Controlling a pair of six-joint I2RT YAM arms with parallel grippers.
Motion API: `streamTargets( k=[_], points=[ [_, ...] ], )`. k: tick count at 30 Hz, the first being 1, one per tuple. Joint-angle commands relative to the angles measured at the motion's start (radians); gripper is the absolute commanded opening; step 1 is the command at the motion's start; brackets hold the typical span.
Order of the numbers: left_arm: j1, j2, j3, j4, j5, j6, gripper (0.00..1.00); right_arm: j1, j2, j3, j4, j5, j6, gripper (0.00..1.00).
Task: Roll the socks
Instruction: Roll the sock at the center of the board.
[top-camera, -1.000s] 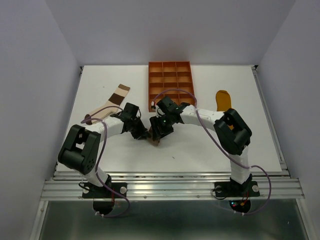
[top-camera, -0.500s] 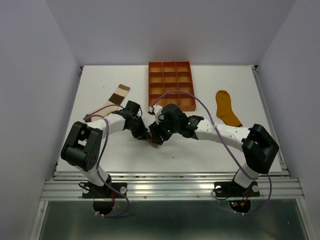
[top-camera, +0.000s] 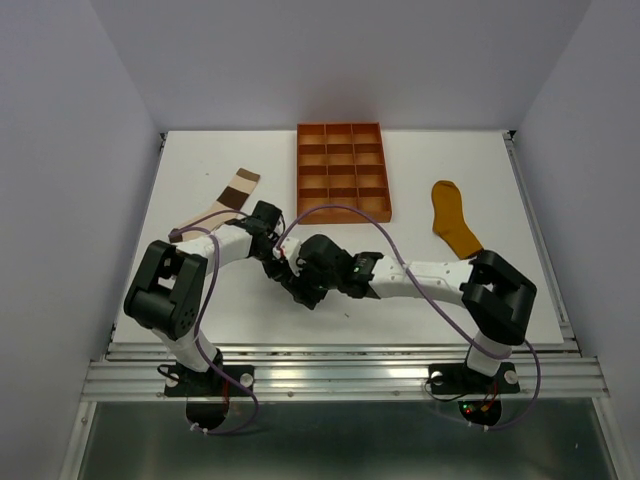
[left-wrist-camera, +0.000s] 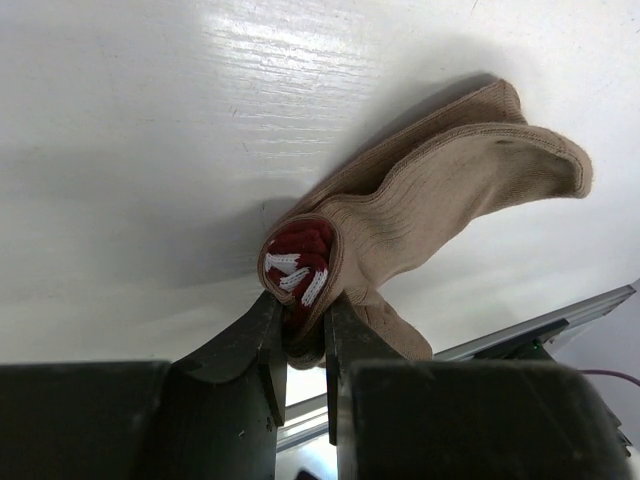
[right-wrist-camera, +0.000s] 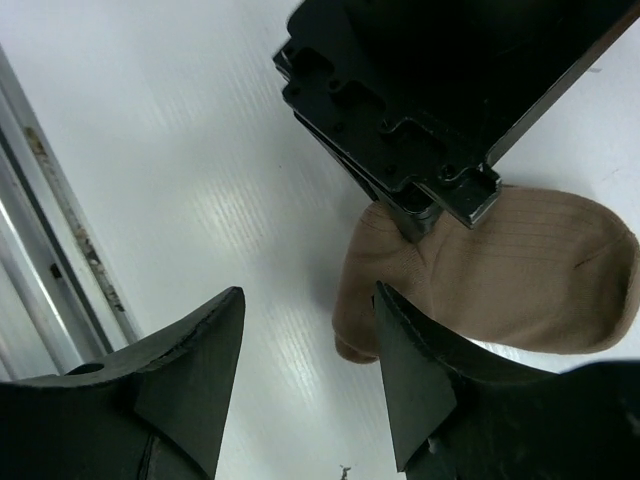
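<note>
A taupe sock (left-wrist-camera: 440, 205) lies on the white table, its cuff end rolled so the maroon-and-white stripes (left-wrist-camera: 298, 265) show inside the roll. My left gripper (left-wrist-camera: 300, 335) is shut on that rolled end. Just beside it my right gripper (right-wrist-camera: 308, 310) stands open; the sock's toe end (right-wrist-camera: 520, 270) lies past its right finger, and a bit of the sock shows between the fingers. From above, both grippers (top-camera: 278, 265) (top-camera: 300, 287) meet at table centre and hide this sock. The brown-cream-white sock (top-camera: 225, 203) lies flat at the left, and the mustard sock (top-camera: 455, 218) at the right.
An orange tray (top-camera: 342, 170) with square compartments stands at the back centre, behind the grippers. The table's metal front rail (top-camera: 340, 375) runs close behind the arms' bases. The left gripper's black body (right-wrist-camera: 440, 90) hangs right in front of the right wrist camera.
The right arm has shifted nearer, and its gripper has risen a little and moved slightly left and nearer, uncovering the mustard sock. The left gripper has stayed on the rolled end.
</note>
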Motion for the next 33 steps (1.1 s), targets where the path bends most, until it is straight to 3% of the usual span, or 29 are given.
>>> streamTargets(
  k=[1, 12, 23, 33],
  points=[
    [-0.014, 0.061, -0.042, -0.176, -0.08, 0.052, 0.0, 0.019, 0.046, 0.031, 0.031, 0.076, -0.022, 0.59],
    [-0.012, 0.084, -0.022, -0.202, -0.084, 0.061, 0.0, 0.028, 0.09, 0.012, -0.006, 0.163, 0.0, 0.58],
    [-0.014, 0.099, -0.002, -0.222, -0.067, 0.071, 0.0, 0.075, 0.142, -0.008, 0.001, 0.364, -0.029, 0.57],
    [-0.014, 0.101, -0.007, -0.222, -0.028, 0.08, 0.0, 0.141, 0.265, 0.026, -0.041, 0.687, -0.043, 0.49]
  ],
)
